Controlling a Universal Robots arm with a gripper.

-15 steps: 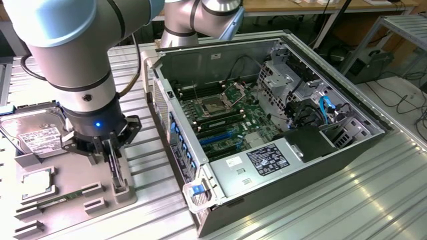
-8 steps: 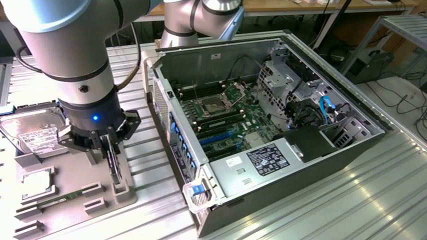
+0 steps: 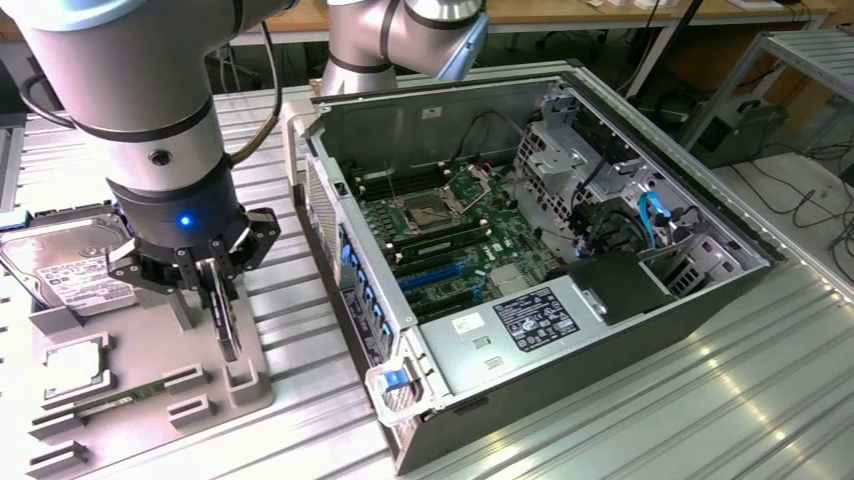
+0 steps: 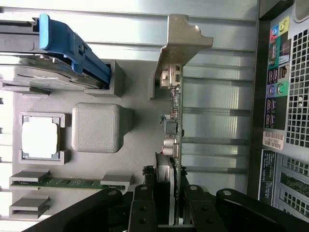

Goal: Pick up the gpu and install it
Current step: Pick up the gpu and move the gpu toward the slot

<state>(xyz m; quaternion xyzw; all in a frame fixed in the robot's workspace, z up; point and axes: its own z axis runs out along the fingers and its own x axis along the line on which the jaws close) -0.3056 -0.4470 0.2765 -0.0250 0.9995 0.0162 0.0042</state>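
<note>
The gripper (image 4: 167, 205) is clamping the gpu (image 4: 177, 121), its black fingers (image 4: 144, 208) sitting against the card's two faces near the fan and heatsink (image 4: 165, 169). The card is held on edge above its slot in the grey tray (image 3: 140, 340), with its silver end bracket (image 4: 182, 41) at the end away from the wrist. By the look of it, the gpu is going to handle as a light, stiff, fragile thing. The green board is carrying small parts that a squeeze could crack, so the bare board margins and the solid heatsink body are looking like the safest places to take hold, while the fan blades and the connector edge are best left alone. On the exterior view's clock face, the tray is lying at about eight o'clock. It is holding a hard drive (image 3: 67, 275) at roughly ten o'clock from the card, a square processor chip (image 3: 74, 368) at eight o'clock and a narrow memory stick (image 4: 60, 182) at seven o'clock, each in its own recess. Farther off, at about two o'clock from the tray, the open computer case (image 3: 667, 335) is lying on its side on the slatted metal table (image 3: 747, 410). It is showing its motherboard (image 3: 461, 235), an empty-looking processor socket (image 3: 434, 210) and blue cables (image 3: 654, 215).
</note>
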